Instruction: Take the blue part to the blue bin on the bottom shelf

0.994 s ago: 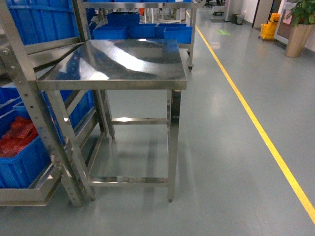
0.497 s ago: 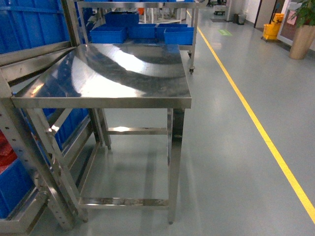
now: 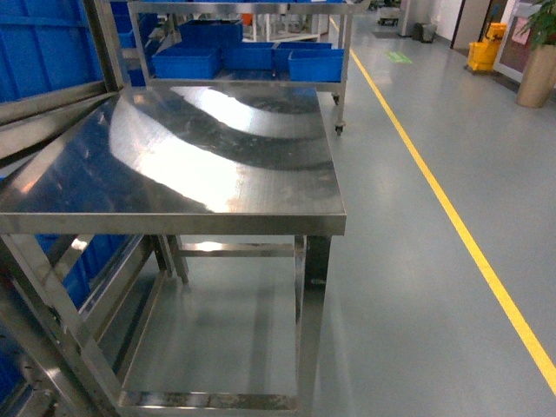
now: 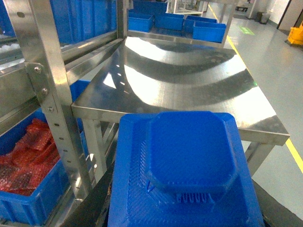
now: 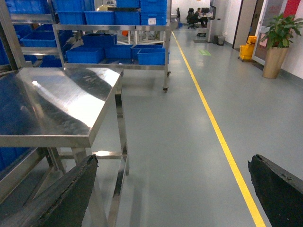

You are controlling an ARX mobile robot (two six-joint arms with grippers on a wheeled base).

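Up close, the left gripper's point(image 4: 184, 208) jaws are hidden behind one blue part point(image 4: 189, 161) filling the left wrist view, which they are holding. The right gripper point(image 5: 175, 189) stands wide open, two dark fingers point(image 5: 61, 198) apart, holding nothing. One steel table point(image 3: 200, 165) stands ahead; one bin of red bubble wrap point(image 4: 28, 189) sits low on the rack point(image 4: 47, 90) at left.
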